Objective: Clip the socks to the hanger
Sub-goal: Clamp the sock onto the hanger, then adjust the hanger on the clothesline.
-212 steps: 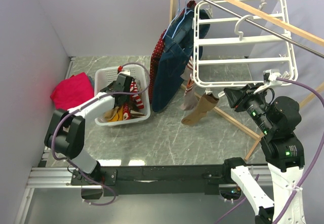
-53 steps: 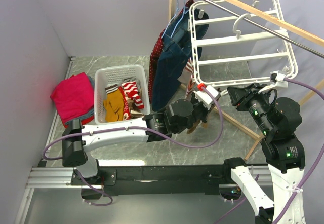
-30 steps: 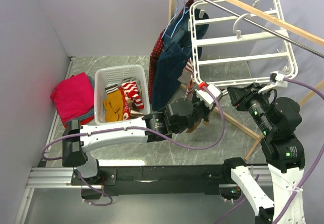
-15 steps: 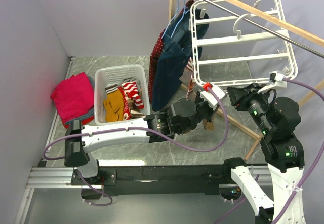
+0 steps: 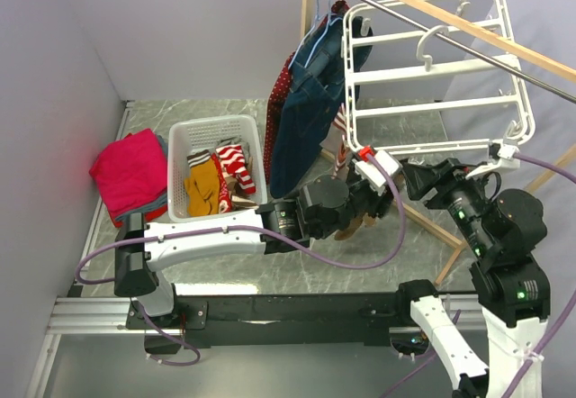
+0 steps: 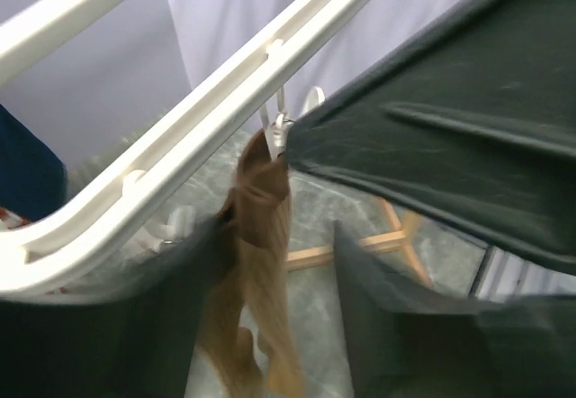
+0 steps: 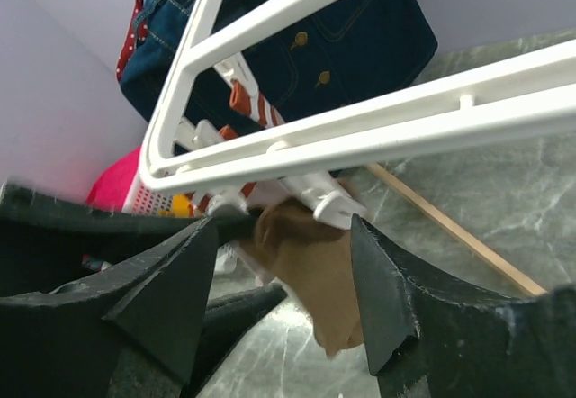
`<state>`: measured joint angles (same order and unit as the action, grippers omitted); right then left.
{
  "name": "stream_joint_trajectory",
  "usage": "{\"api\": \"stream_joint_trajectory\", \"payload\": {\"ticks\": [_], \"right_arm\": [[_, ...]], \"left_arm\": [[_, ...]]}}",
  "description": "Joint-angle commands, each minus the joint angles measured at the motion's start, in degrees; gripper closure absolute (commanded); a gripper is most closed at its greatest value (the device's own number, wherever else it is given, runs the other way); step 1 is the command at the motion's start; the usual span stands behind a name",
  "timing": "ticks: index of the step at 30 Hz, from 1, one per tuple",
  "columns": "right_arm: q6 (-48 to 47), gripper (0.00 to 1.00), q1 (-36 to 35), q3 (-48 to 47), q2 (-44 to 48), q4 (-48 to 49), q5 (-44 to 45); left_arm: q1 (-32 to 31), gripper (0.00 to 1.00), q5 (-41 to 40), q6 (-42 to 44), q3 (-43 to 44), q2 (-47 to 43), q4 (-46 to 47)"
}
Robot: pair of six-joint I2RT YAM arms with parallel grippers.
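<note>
The white hanger (image 5: 432,69) hangs tilted from a rod at the upper right. A brown sock (image 5: 353,224) dangles from a white clip (image 6: 277,130) on its near bar. My left gripper (image 5: 364,202) is under that bar. Its fingers are open, and in the left wrist view (image 6: 279,236) the sock (image 6: 261,236) hangs between them. My right gripper (image 5: 409,175) is close on the right, open wide. In the right wrist view (image 7: 283,227) its fingers flank the clip (image 7: 328,202) and the sock (image 7: 310,267). Another sock with a reddish cuff (image 7: 238,99) hangs further along the hanger (image 7: 360,128).
A navy garment (image 5: 306,119) hangs on a light-blue hanger just left of the frame. A white basket (image 5: 216,128) of clothes stands at the left, with a folded pink cloth (image 5: 130,168) beside it. A wooden rack rail (image 5: 423,222) runs along the floor under the grippers.
The left arm left the basket and reached under the frame. In the last half second the frame swung slightly right, the right gripper shifted down-right, and the sock dropped lower.
</note>
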<state>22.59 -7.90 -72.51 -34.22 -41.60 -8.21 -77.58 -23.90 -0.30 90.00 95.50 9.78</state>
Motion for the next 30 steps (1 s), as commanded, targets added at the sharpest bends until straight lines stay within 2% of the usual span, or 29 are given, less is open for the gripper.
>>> {"api": "stream_joint_trajectory", "payload": {"ticks": [1,6,9,13,17,20,30], "right_arm": [[-2.37,0.32,-0.36,-4.74,1.52,-3.74,2.22],[-4.74,0.3,-0.97,-8.77,2.05,-6.82,5.48],[-7.2,0.3,-1.85,-10.28,2.14,-9.89,12.4],[-9.75,0.27,-2.99,-10.9,2.22,-11.91,21.02],[-11.51,0.21,-3.7,-11.16,2.05,-12.62,27.36],[-11.95,0.19,-3.7,-10.72,1.96,-12.19,27.89],[-11.43,0.16,-3.79,-9.75,1.0,-10.34,25.26]], "left_arm": [[-0.38,0.31,-0.62,-4.18,-1.57,-4.87,-0.11],[-0.38,0.06,-3.86,-10.85,-1.41,-9.54,-6.95],[-0.38,0.01,-8.78,-13.93,1.14,-10.78,-15.04],[1.46,0.04,-15.03,-15.7,3.6,-9.99,-22.51],[6.99,0.03,-11.97,-20.26,3.35,-9.55,-26.47],[10.34,0.04,-10.38,-21.33,2.73,-9.46,-25.87],[14.12,0.04,-8.0,-18.52,5.36,-5.6,-23.06]]}}
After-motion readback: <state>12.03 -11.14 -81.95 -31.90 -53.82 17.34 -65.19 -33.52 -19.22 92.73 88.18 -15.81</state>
